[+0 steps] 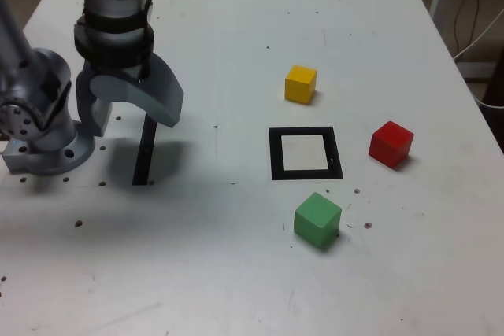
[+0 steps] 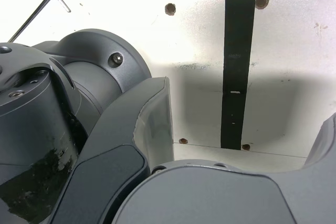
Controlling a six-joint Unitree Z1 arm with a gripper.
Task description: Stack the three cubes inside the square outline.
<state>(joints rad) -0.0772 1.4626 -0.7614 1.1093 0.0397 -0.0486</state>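
Rn cubes well apart from open gripper, exterior view.

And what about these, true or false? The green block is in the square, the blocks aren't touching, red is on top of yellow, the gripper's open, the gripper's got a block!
1. The green cube is inside the square outline. False: it is outside it.
2. The three cubes are apart from each other. True.
3. The red cube is on top of the yellow cube. False: each sits on the table by itself.
4. The gripper is open. True.
5. The gripper is holding a cube. False: nothing is between its fingers.
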